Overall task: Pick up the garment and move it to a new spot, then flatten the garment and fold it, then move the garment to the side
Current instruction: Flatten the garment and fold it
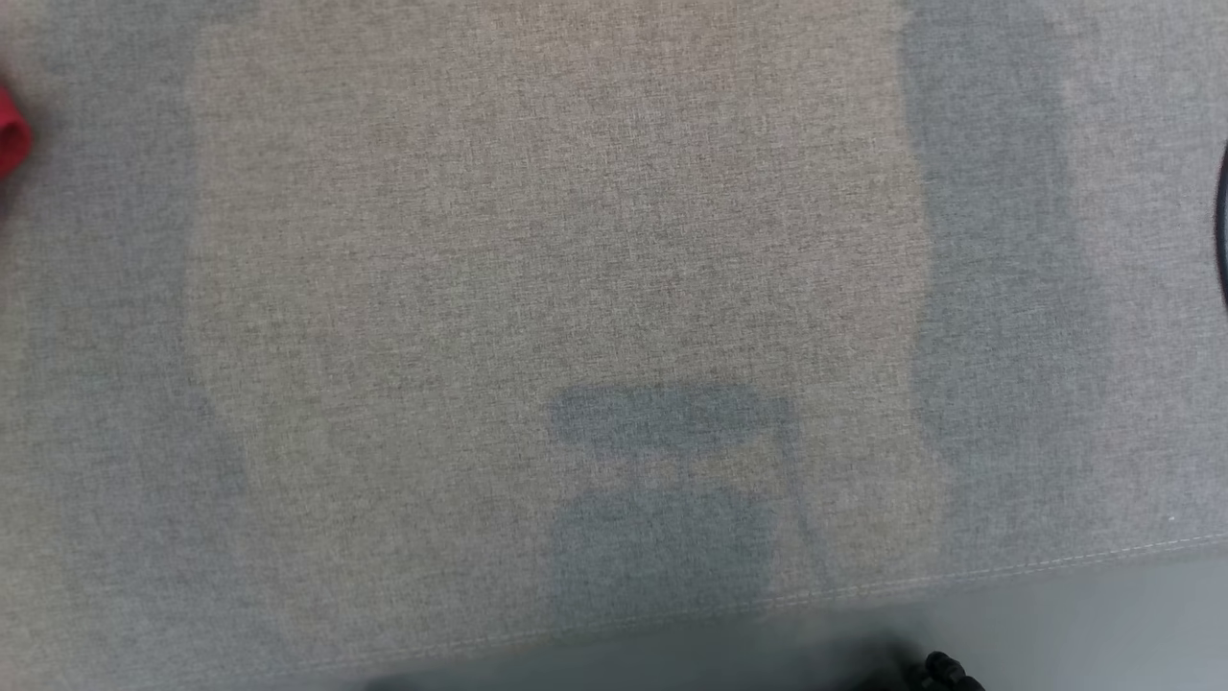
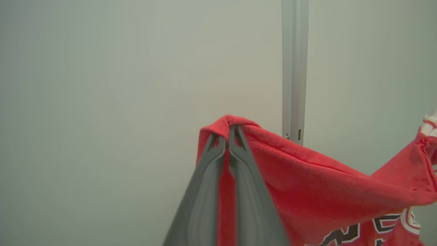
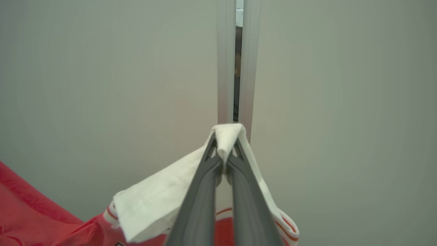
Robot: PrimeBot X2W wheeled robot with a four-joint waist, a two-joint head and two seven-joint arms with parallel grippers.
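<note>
We are looking down on a wide grey fabric surface (image 1: 614, 288), with a sliver of red showing at the view's left edge. We are holding the red garment (image 2: 324, 191) lifted and stretched between our arms before a pale wall (image 2: 102, 102). Our left gripper (image 2: 226, 135) is clamping a red fold, and our right gripper (image 3: 224, 147) is clamping its white edge.

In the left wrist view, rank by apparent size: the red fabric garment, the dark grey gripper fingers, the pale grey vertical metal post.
1. red fabric garment
2. left gripper, its dark grey fingers enlarged by nearness to the camera
3. pale grey vertical metal post
</note>
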